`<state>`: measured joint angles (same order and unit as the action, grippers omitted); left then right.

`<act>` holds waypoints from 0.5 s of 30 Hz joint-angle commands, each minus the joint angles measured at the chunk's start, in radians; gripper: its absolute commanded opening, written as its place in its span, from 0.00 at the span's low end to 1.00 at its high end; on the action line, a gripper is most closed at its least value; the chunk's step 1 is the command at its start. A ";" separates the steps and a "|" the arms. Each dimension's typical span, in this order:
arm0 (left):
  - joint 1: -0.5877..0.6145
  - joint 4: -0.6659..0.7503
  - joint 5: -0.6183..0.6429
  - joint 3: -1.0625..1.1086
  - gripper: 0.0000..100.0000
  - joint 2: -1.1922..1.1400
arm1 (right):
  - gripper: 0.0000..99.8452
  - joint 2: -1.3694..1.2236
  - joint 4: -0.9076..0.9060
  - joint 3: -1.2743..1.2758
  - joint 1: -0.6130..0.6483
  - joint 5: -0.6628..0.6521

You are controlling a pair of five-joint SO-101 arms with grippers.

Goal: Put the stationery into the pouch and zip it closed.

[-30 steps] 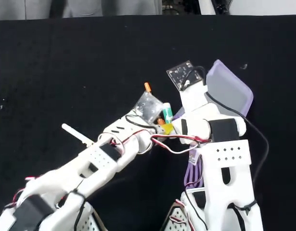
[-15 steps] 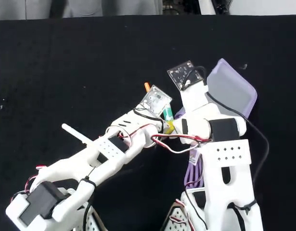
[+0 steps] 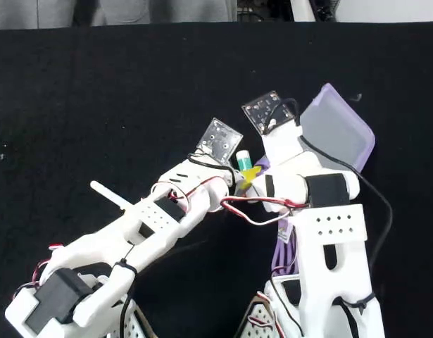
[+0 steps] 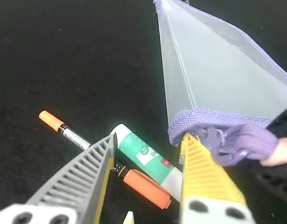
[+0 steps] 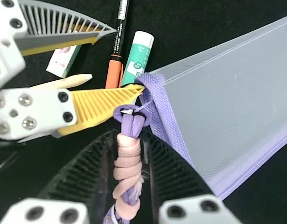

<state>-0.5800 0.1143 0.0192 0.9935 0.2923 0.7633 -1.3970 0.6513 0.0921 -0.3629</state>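
Right wrist view: right gripper [image 5: 129, 133] clamps the cord [image 5: 128, 156] of the pouch [image 5: 227, 93], likely steadying its mouth, while the left gripper [image 4: 148, 140] gapes over the glue stick [image 4: 150, 161].

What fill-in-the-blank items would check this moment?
1. The right gripper is ____ on the cord of the pouch.
2. The left gripper hangs ____ over the glue stick.
3. The pen beside the glue stick is ____ at both ends.
4. The pouch's woven edging is ____.
Missing words: shut; open; orange; purple.
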 commanded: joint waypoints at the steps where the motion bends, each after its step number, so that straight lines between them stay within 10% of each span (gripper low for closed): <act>1: 0.007 -0.002 0.014 -0.051 0.23 0.040 | 0.01 0.033 0.012 -0.005 -0.008 -0.009; 15: -0.030 -0.002 0.015 -0.077 0.23 0.040 | 0.01 0.033 0.012 -0.007 -0.012 -0.009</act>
<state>-0.5938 0.1143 0.0207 0.9935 0.2923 0.7633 -1.3970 0.6513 0.0921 -0.3629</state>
